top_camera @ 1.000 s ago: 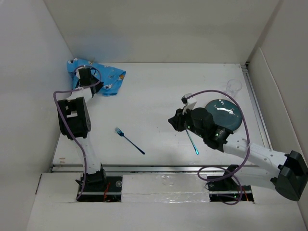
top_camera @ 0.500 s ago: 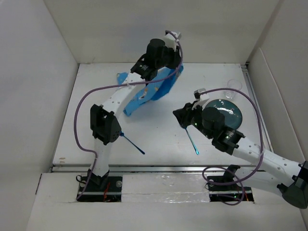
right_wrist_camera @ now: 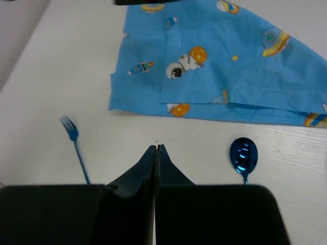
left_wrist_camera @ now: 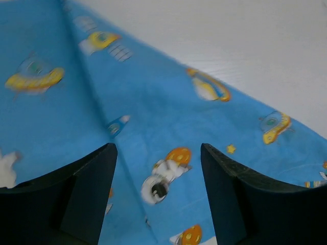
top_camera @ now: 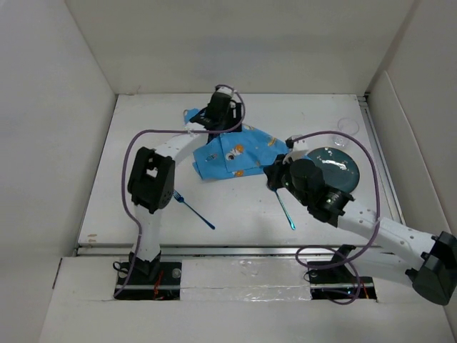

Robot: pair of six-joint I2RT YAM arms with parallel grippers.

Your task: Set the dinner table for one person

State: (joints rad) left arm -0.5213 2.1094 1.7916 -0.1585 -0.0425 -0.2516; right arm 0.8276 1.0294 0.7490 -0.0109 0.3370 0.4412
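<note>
Top external view: the large matte white rectangular dinner table (top_camera: pixel 143 143) fills the middle of the frame, walled in by white panels. A blue cartoon-printed cloth placemat (top_camera: pixel 239 153) lies spread just above the frame's centre, with a fold running across it. The cloth looks a little rumpled along its upper left edge.

The left gripper (left_wrist_camera: pixel 158 153) is over the placemat's upper left part. In the left wrist view its two black fingers stand wide apart with printed cloth showing between them. The tips do not touch the fabric.

The right gripper (right_wrist_camera: pixel 156 149) sits right of centre, just beside the placemat's lower right edge. Its fingers are pressed together with nothing between them, and they point at bare table.

A round dark teal plate (top_camera: pixel 339 168) lies at the right, partly hidden by the right arm. A small clear glass (top_camera: pixel 348 127) stands above it, near the upper right corner of the table. A slim blue metallic fork (top_camera: pixel 193 209) lies lower left of centre. A matching blue metallic spoon (top_camera: pixel 285 209) lies lower right of centre, below the placemat.
</note>
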